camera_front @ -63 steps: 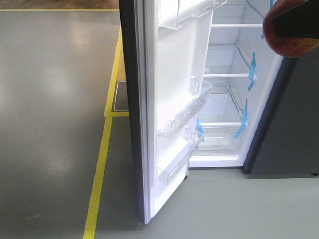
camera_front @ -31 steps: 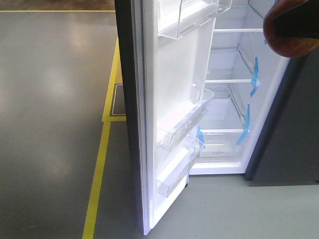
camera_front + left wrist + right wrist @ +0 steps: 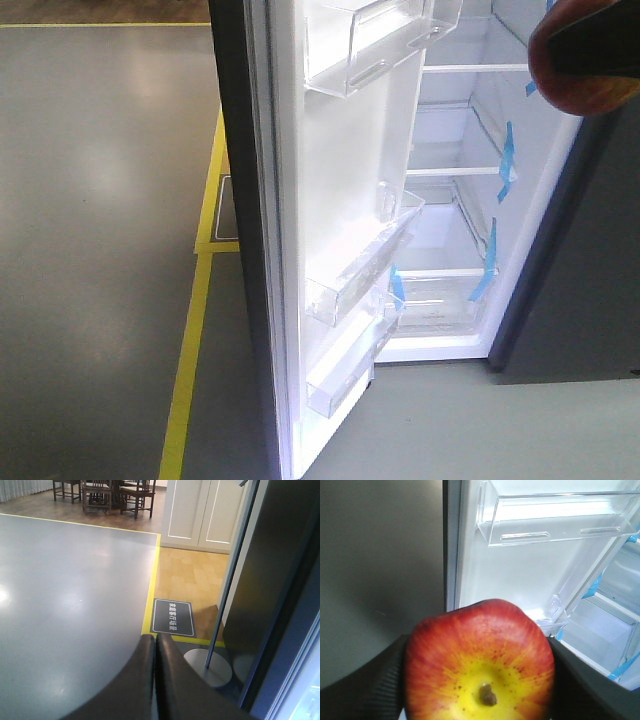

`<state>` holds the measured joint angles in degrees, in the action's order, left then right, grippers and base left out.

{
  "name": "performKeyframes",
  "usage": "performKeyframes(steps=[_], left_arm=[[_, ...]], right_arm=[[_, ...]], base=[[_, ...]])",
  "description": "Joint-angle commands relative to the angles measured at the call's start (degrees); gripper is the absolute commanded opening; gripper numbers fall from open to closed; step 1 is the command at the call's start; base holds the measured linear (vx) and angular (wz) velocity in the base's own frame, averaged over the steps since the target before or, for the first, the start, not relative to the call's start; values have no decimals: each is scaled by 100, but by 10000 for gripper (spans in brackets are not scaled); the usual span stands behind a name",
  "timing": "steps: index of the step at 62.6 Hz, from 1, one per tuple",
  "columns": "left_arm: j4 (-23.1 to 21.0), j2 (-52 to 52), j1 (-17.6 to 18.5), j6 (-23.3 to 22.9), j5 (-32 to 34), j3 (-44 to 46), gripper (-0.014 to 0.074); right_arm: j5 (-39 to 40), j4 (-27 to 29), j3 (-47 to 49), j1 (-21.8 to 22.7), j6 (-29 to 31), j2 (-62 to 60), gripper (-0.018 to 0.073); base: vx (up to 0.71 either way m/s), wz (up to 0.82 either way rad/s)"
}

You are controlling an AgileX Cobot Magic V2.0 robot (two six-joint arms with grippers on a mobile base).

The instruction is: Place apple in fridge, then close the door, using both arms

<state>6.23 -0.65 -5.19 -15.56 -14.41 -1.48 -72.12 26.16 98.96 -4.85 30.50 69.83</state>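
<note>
Since before, the door (image 3: 330,200) has slid left and looks nearer. The right end effector (image 3: 480,680) grips the apple (image 3: 575,95), upper right, in front of the fridge (image 3: 440,130). The left end effector (image 3: 156,675) is clenched, empty. The apple could bump a shelf (image 3: 455,171) and slip out.

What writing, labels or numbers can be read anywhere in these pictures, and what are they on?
Dark floor sign: one row of white Chinese characters, too small and blurred to read with certainty.
Fridge, door and apple: no words, brand or numbers visible.
Blue tape strips: plain, nothing written.
</note>
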Motion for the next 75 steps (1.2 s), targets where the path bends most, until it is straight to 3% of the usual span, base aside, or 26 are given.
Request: performKeyframes(steps=[1, 75], left_arm=[[-37, -86, 12, -39, 394, -162, -6], [-37, -86, 12, -39, 394, -162, -6]], right_arm=[[367, 166, 182, 17, 3, -96, -7], [352, 167, 182, 17, 3, -77, -7]], base=[[7, -4], [3, -1]])
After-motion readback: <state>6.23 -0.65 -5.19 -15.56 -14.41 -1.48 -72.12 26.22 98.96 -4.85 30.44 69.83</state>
